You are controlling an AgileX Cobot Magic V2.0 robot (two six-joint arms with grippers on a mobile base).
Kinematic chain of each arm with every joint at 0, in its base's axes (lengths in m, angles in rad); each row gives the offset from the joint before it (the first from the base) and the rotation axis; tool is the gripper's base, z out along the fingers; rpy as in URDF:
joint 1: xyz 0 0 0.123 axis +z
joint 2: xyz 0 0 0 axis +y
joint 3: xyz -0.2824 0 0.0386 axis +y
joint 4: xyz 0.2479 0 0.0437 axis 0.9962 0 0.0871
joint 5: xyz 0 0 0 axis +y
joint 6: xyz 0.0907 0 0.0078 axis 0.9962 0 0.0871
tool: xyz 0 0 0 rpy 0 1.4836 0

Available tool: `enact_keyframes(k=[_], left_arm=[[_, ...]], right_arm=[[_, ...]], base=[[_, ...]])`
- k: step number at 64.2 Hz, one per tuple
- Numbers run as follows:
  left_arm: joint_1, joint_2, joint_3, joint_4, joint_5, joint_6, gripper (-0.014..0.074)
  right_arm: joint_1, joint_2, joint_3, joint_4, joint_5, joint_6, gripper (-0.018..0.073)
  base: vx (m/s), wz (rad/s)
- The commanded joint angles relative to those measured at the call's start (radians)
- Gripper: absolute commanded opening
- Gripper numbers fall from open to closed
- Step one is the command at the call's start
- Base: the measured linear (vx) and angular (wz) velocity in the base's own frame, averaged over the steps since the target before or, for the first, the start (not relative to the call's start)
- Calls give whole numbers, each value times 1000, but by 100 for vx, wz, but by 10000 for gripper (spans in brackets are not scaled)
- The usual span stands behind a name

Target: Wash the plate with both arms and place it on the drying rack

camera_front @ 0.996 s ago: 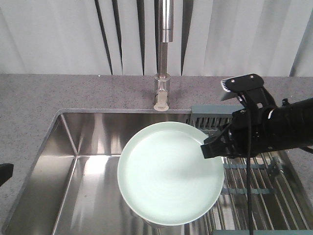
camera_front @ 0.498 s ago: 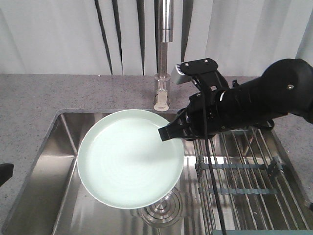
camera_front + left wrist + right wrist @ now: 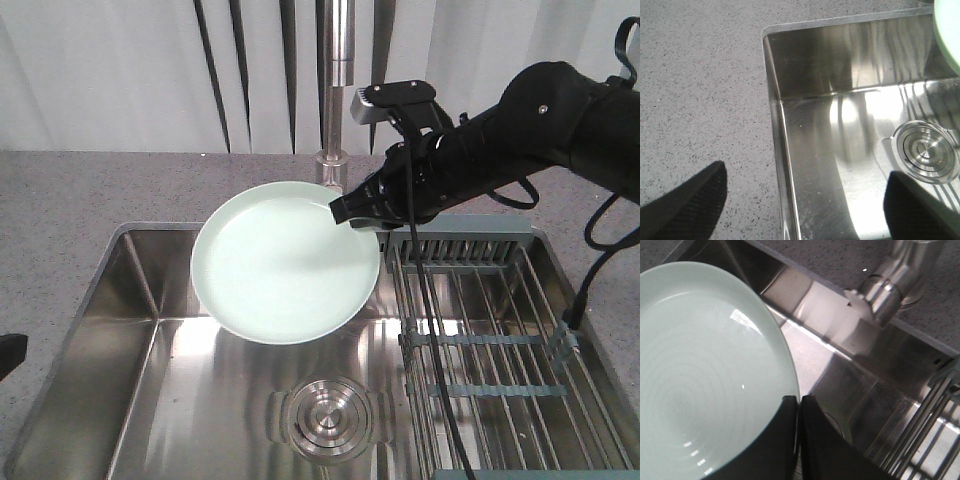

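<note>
The pale mint-green plate (image 3: 285, 262) hangs tilted above the back of the steel sink, below the tap. My right gripper (image 3: 350, 212) is shut on the plate's right rim; in the right wrist view its two black fingers pinch the plate (image 3: 705, 375) edge at the gripper (image 3: 799, 402). The right arm (image 3: 520, 130) reaches in from the right. My left gripper (image 3: 805, 200) is open and empty, its tips straddling the sink's left edge, high over the counter; a sliver of the plate (image 3: 947, 30) shows at the top right there. The drying rack (image 3: 500, 340) lies to the right of the basin.
The tap (image 3: 335, 100) stands behind the sink, just behind the plate. The round drain (image 3: 325, 418) sits in the basin floor, also in the left wrist view (image 3: 926, 150). Grey speckled counter (image 3: 80, 200) surrounds the steel sink (image 3: 140, 300). The rack's grey-teal end piece (image 3: 460, 240) lies under the right arm.
My right arm has carried the plate back and to the left, from over the rack's edge to the back of the sink beneath the tap. The left arm stays put.
</note>
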Motion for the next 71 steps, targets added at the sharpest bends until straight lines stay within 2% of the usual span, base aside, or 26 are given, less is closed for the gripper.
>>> enact_keyframes(k=[1,19,35,71], left_arm=[[1,0,-28,-9,-66,-7,593],[1,0,-28,-9,-66,-7,593],[1,0,-28,-9,-66,-7,593],[1,0,-28,-9,-66,-7,593]], right_arm=[[-38,-29,-68,22,-31,-14,-1],[-137,-42,-77,27,8,-13,-1],[-187,-160,79,8,-22,-15,-1],[-195,-424,407,16,-54,9,-1]], base=[[0,0],[0,0],[0,0],[0,0]])
